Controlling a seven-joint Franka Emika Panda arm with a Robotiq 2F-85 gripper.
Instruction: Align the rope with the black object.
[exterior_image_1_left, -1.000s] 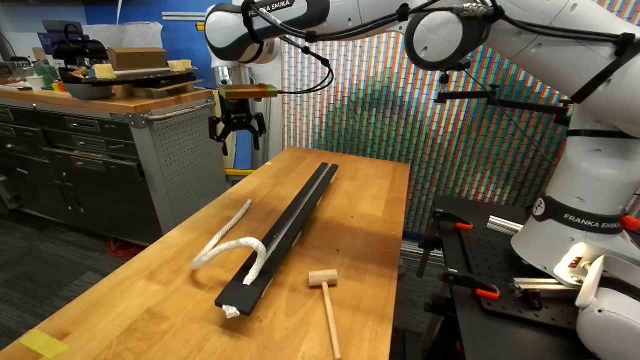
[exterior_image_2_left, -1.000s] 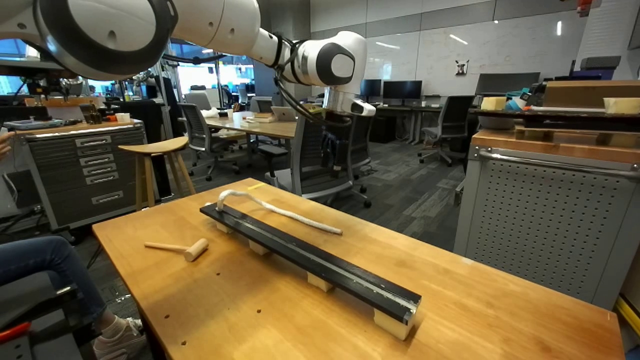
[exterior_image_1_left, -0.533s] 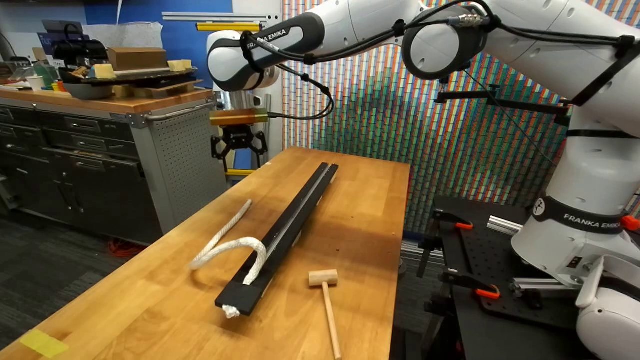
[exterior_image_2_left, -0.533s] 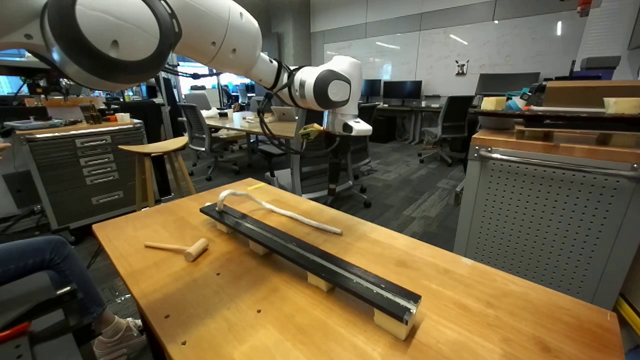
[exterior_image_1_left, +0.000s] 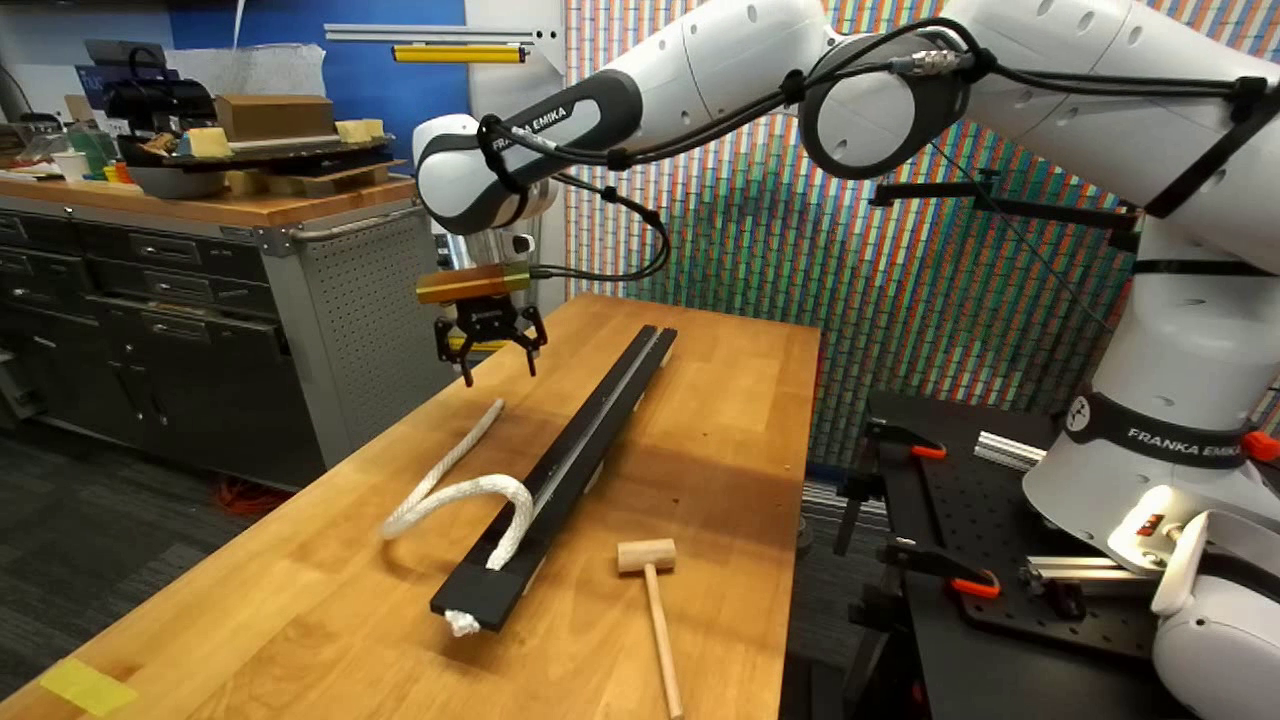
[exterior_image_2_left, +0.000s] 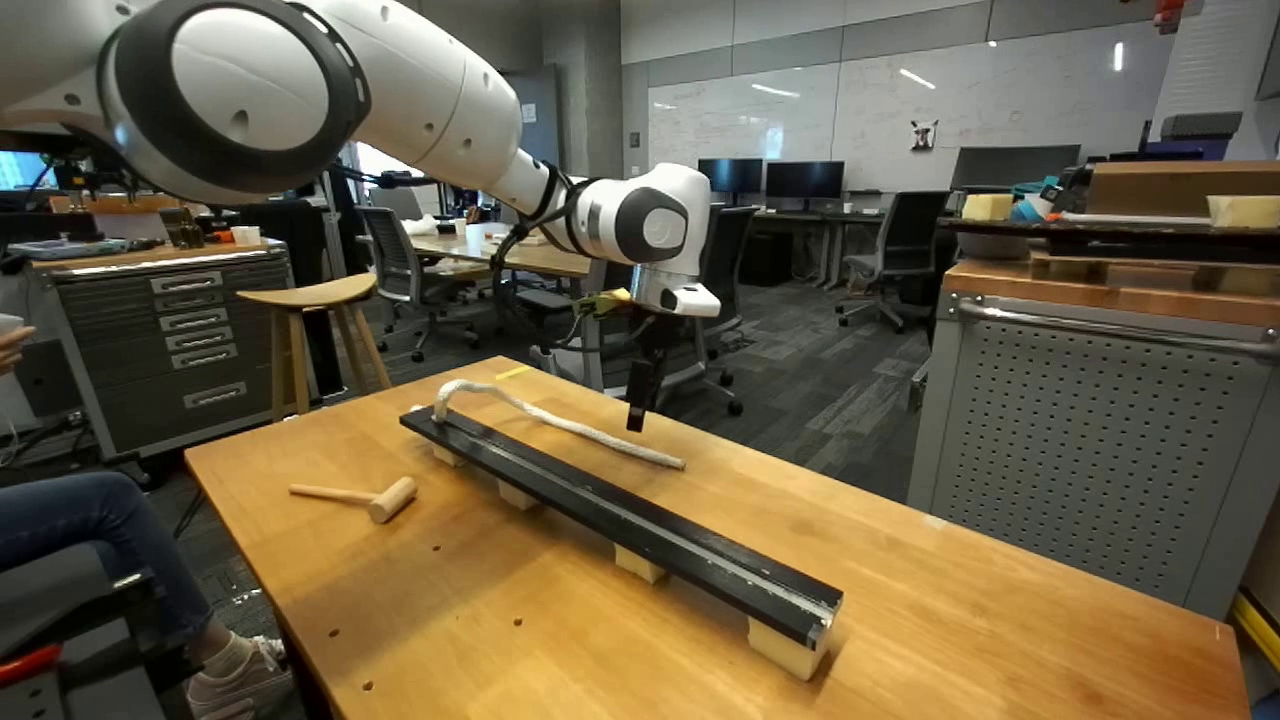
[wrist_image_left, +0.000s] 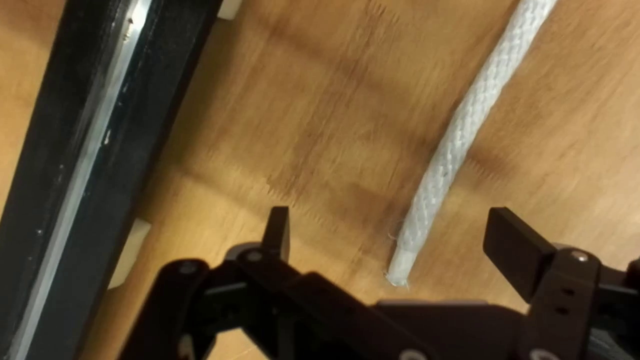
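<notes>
The black bar (exterior_image_1_left: 600, 440) lies lengthwise on the table with a pale groove along its top. It also shows in an exterior view (exterior_image_2_left: 620, 512) and at the left of the wrist view (wrist_image_left: 135, 115). The white rope (exterior_image_1_left: 460, 490) has one end at the bar's near end, where a frayed tip pokes out. It arches out of the bar, and its free part lies on the table beside it (exterior_image_2_left: 570, 425). My gripper (exterior_image_1_left: 500, 377) is open and empty above the rope's free end. In the wrist view, that rope end (wrist_image_left: 425, 210) shows between the open fingers (wrist_image_left: 390, 225), apart from both.
A wooden mallet (exterior_image_1_left: 646, 556) lies on the table on the other side of the bar from the rope's free part. Small pale blocks (exterior_image_2_left: 785, 648) hold the bar above the table. A workbench (exterior_image_2_left: 1090, 450) stands beyond the table edge. A person's leg (exterior_image_2_left: 90, 530) shows beside the table.
My gripper has come nearly straight down from higher up to low over the rope's free end, staying open. The rope, bar and mallet have not moved.
</notes>
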